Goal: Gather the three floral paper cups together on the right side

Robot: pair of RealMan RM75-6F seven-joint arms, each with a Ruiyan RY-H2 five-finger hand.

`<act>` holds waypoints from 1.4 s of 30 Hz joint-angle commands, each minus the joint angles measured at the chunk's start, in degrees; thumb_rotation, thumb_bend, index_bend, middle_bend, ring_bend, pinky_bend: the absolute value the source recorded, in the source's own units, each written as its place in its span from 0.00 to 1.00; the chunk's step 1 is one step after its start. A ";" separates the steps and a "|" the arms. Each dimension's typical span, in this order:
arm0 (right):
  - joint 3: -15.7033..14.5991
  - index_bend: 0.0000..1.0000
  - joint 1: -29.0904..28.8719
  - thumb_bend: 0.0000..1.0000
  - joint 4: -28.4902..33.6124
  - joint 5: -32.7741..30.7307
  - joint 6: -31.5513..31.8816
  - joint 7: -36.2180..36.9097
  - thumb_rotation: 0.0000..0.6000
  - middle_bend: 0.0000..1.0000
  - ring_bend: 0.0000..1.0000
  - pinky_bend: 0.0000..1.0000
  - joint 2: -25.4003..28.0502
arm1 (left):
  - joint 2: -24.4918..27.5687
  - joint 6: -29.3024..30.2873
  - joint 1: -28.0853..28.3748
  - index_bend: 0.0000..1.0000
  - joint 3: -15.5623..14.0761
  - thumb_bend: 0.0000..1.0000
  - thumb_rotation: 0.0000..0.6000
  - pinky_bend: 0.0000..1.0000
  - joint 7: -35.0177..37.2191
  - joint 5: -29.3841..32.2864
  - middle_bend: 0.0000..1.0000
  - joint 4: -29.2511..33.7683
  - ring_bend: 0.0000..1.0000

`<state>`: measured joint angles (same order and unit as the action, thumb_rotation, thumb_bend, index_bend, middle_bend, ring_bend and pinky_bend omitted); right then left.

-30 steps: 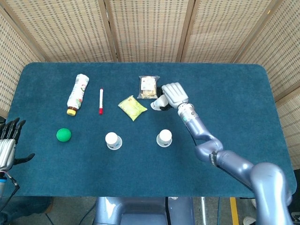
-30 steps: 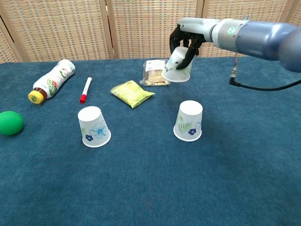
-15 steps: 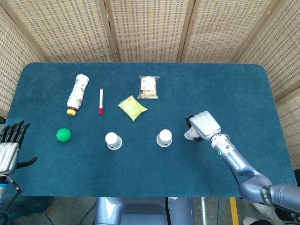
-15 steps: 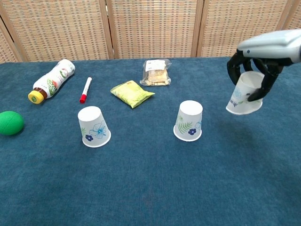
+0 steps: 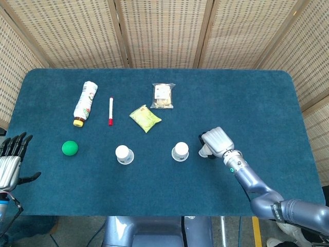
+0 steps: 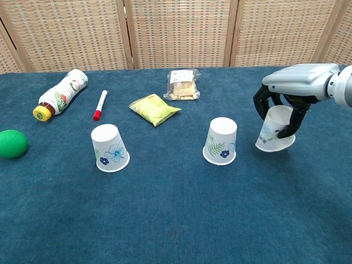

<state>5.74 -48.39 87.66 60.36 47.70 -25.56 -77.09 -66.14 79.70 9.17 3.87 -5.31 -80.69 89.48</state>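
Observation:
Three floral paper cups stand or hang upside down over the blue table. One cup (image 6: 109,148) (image 5: 124,154) stands left of centre. A second cup (image 6: 221,141) (image 5: 180,151) stands in the middle. My right hand (image 6: 287,99) (image 5: 216,142) grips the third cup (image 6: 273,132) (image 5: 205,152) from above, tilted, its rim just at the cloth, right of the middle cup. My left hand (image 5: 10,160) hovers open over the table's left edge, holding nothing.
A green ball (image 6: 11,143) lies at the far left. At the back lie a bottle (image 6: 59,94), a red marker (image 6: 100,105), a yellow snack bag (image 6: 153,109) and a clear cracker packet (image 6: 182,84). Blue table cloth (image 6: 308,181) stretches to the right.
My right hand carried the third cup from beside the cracker packet at the back to the front right, then lowered it toward the cloth beside the middle cup. The left hand barely moved.

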 commanded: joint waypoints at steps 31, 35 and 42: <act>-2.57 0.00 1.92 0.00 20.68 -6.83 11.56 -9.90 1.00 0.00 0.00 0.00 15.26 | 0.20 0.54 -0.18 0.00 -0.10 0.00 1.00 0.00 0.88 -0.52 0.00 -0.14 0.00; -4.84 0.00 9.78 0.00 12.91 7.43 20.42 2.03 1.00 0.00 0.00 0.00 15.91 | -0.16 0.69 0.11 0.00 -0.13 0.00 1.00 0.00 0.93 -1.32 0.00 -0.65 0.00; -8.92 0.00 20.93 0.00 -5.94 20.39 33.06 22.42 1.00 0.00 0.00 0.00 10.11 | -2.01 -0.40 2.58 0.00 0.25 0.00 1.00 0.00 1.37 -4.20 0.00 -3.32 0.00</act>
<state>-0.01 -35.23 92.26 72.31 72.35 -14.11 -63.79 -67.63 79.79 11.08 3.93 -4.13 -84.38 86.73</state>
